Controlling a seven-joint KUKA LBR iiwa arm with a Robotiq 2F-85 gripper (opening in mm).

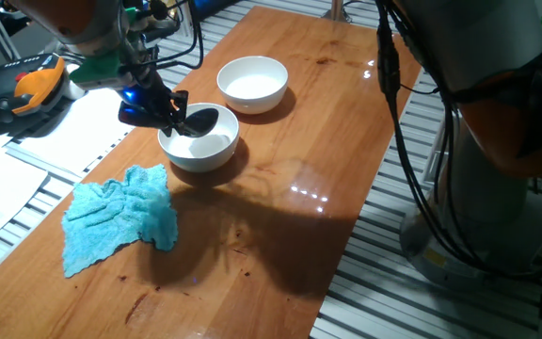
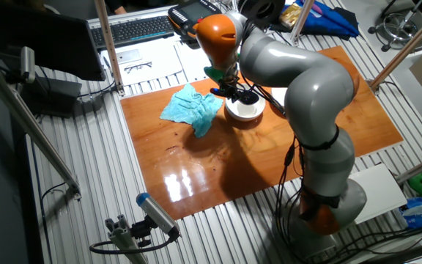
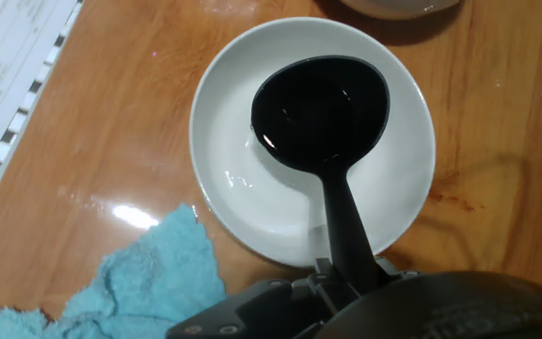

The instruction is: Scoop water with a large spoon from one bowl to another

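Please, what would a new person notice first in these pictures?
First, the black large spoon, held by the tool, with its cup over the nearer white bowl. Beside that bowl a crumpled blue cloth lies on the wooden table; a second white bowl stands farther back.

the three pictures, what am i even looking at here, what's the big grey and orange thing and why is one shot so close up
The big grey and orange thing is a robot arm standing beside a wooden table. Two pictures come from fixed cameras looking at that table from different sides. The close-up comes from a camera mounted on the arm's hand, looking down along its fingers.

The hand holds a large spoon, a black ladle. Its cup sits over a white bowl. The glints in the cup and the bowl suggest water, though it is hard to see against the white.

A second white bowl stands farther along the table, apart from the first. A crumpled blue cloth lies next to the near bowl. Papers and other gear lie off the table's edge.
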